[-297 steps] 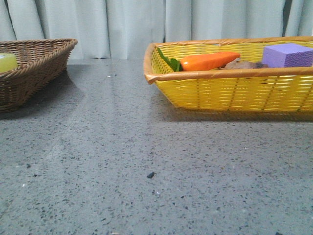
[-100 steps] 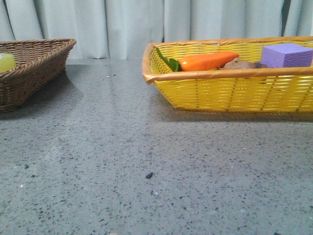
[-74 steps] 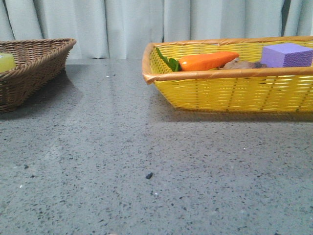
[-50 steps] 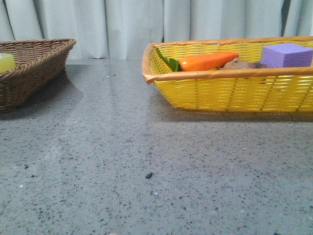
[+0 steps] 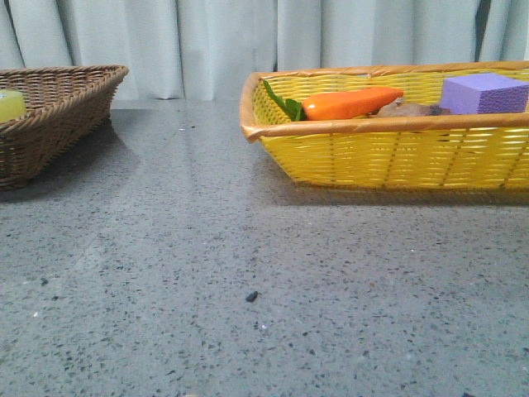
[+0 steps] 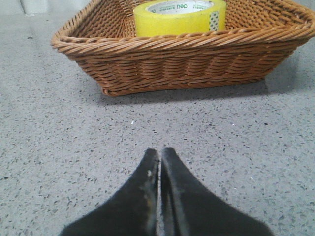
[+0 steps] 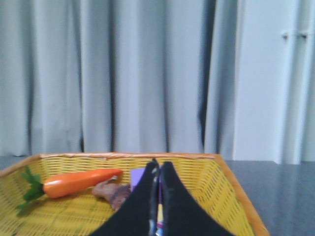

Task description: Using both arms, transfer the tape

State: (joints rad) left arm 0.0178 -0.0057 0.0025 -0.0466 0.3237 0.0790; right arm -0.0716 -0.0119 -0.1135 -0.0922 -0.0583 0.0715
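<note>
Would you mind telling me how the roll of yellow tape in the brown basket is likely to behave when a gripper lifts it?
The tape looks like a wide, rigid ring, so it should probably hold its shape. It lies flat in the brown basket; set on edge it would likely roll. Its glossy side may be slippery.

**What I can't see**

Front cam: tape (image 5: 10, 105) is just a yellow sliver behind the brown basket (image 5: 66, 107) wall, cut by the frame edge. Yellow basket (image 5: 388, 149) runs off the side. No arms in that view. R wrist: purple block (image 7: 138, 174) mostly behind my fingers; brown lump (image 7: 112, 191) by the carrot (image 7: 78, 182) too blurry to ID.
</note>
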